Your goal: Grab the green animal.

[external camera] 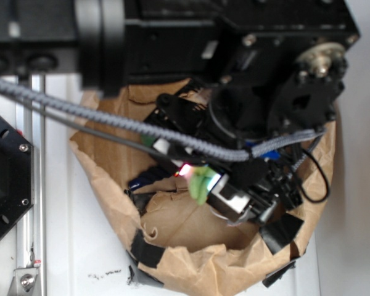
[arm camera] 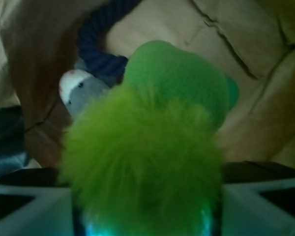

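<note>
Wrist view: the green animal fills the centre of the frame, held between the two pale fingers whose inner edges press against its shaggy lime body from left and right at the bottom of the frame. Its long axis runs away from the camera, shaggy body nearest the fingers, smoother green head pointing up and slightly right in the picture, toward the brown paper lining beyond. A grey plush toy with a white patch lies just behind the animal on the left, touching a dark blue rope that curves above it.

Exterior view: the black arm reaches down into a brown paper bag standing on the white counter. The gripper is inside the bag's mouth, with the green animal showing between its fingers.
</note>
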